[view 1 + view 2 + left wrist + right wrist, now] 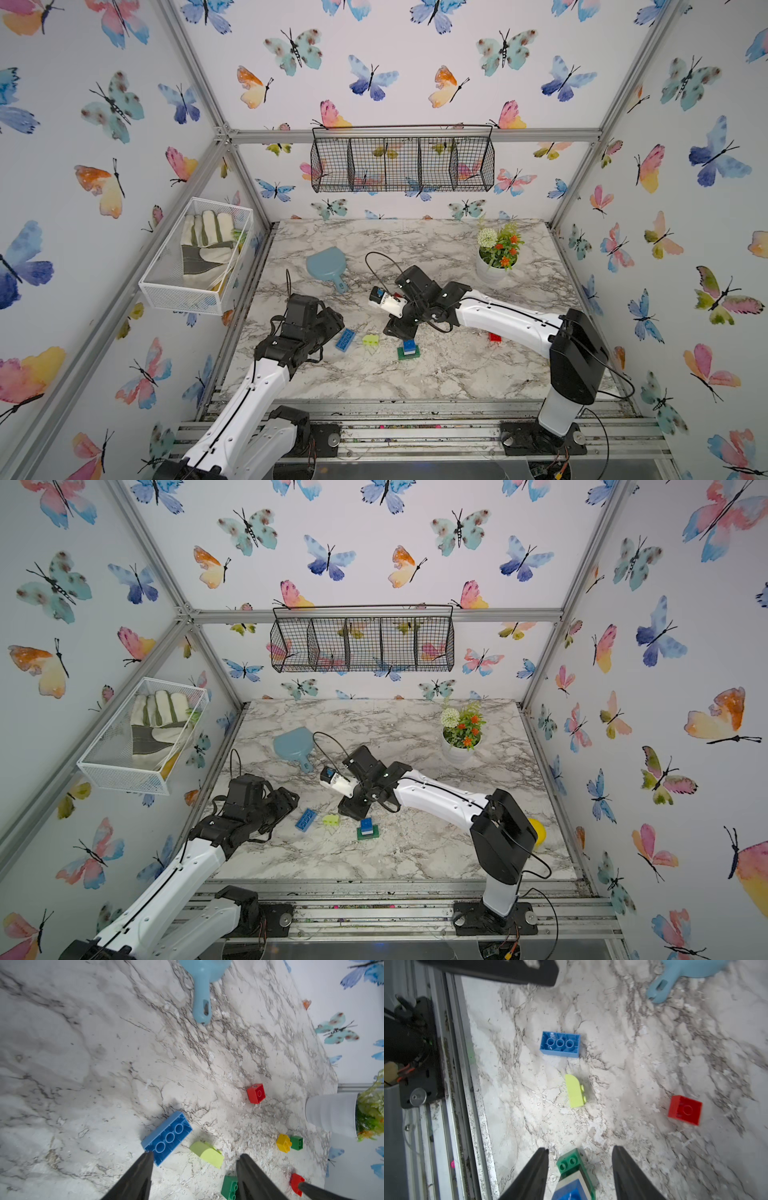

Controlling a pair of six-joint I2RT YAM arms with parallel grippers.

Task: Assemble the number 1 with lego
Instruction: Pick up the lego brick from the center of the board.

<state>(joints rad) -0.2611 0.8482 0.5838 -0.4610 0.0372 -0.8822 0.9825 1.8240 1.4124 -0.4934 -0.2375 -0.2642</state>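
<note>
We mark the left claw [195,1157] open: jaws well apart, nothing in them. The blue oblong brick [167,1138] lies upside down on the tabletop [415,374], hollow side with three tubes up. Its near corner is well below the fingertips [148,1159] of that claw; they don't touch. The lime curved brick [207,1154] lies on its side just ahead of the gap between the same jaws, near the blue oblong brick but apart from it.

The right claw [580,1149] is open too. Its jaws hover above a small stack [574,1176], with bare tabletop showing between each jaw and the stack, so we mark no grip. The stack is a green brick [570,1161] at the bottom, a pale layer, and a blue square brick [570,1191] on top. In both top views it stands upright below that claw's tips.

Ahead of the right claw comes the lime curved brick, then the blue oblong brick farther out. Off to one side of this claw a red brick [685,1112] lies tipped over, underside showing.

Well off to the side of the left claw, past its far jaw, a yellow brick [283,1142] touches a small green brick [296,1142], both near a white flower pot [330,1113]. A second red brick [296,1182] there is partly hidden. The pale blue scoop [202,1001] lies far ahead of both claws, handle pointing back toward them.
</note>
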